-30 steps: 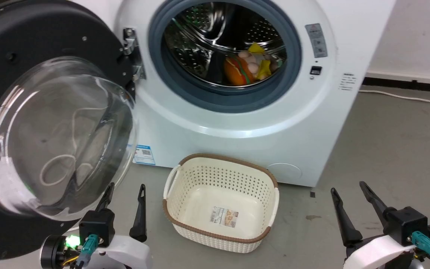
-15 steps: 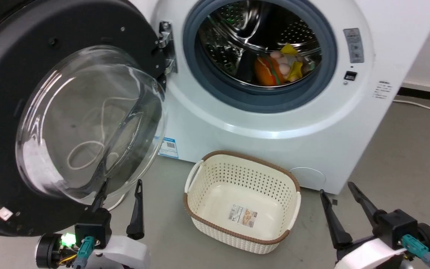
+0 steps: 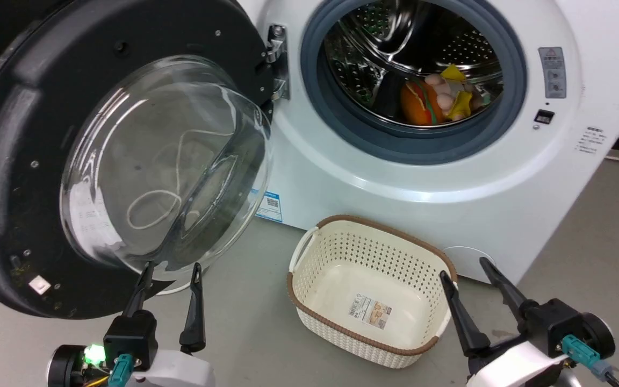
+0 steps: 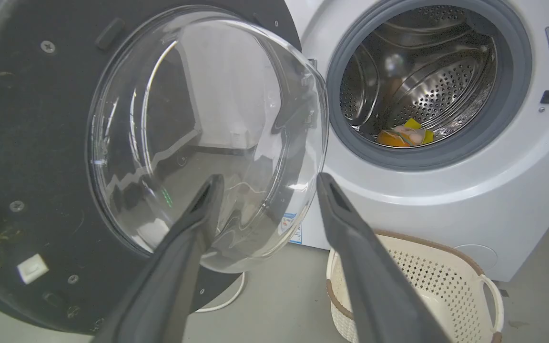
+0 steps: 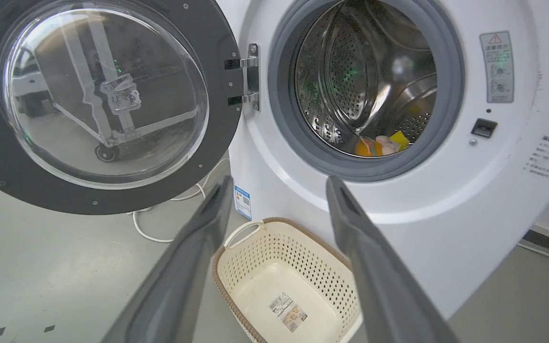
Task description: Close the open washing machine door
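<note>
Locate washing machine door point(image 3: 121, 156) swung wide open, left of the washing machine point(image 3: 395, 204). Treat as heavy, rigid (glass bowl point(image 3: 180, 123) likely slippery). Push on black rim point(image 3: 14, 161), far from hinge point(image 3: 277, 64). Note left claw point(image 3: 171, 269) and right claw point(image 3: 463, 267) spread wide, empty.

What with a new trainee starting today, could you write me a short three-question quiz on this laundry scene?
1. True or false: the washing machine door is latched shut.
2. Pick one. The cream basket holds: A) toys; B) only a label sticker; C) a towel.
3. Fill in the blank: the left gripper and the right gripper both have their fingers ____.

Key: 1 false, as it is swung wide open on its hinge; 2 B; 3 open, each gripping nothing.
</note>
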